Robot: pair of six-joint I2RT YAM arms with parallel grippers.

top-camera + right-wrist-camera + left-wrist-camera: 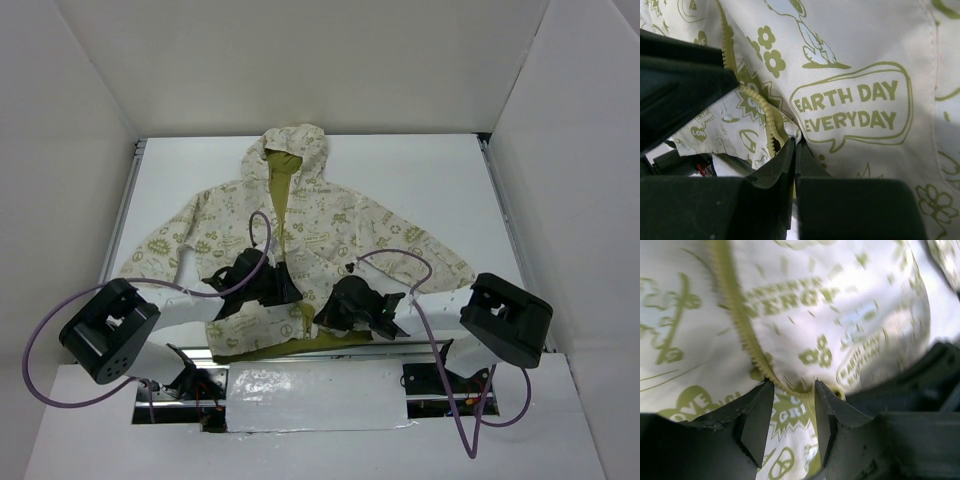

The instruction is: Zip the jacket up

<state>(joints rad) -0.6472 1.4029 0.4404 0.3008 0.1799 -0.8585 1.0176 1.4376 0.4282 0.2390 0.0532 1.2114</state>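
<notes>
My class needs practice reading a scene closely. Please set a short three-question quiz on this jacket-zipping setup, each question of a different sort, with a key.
1. True or false: the jacket is already zipped up to the collar.
2. The left tool stands open at the zipper teeth. The right tool is: A open, touching nothing; B shut on the jacket's front edge; C shut on nothing.
3. Which words fill the speech bubble printed beside the right tool?

Key: 1 false, because the front lies open and shows the olive lining. 2 B. 3 EARTH DAY EVERYDAY.
</notes>
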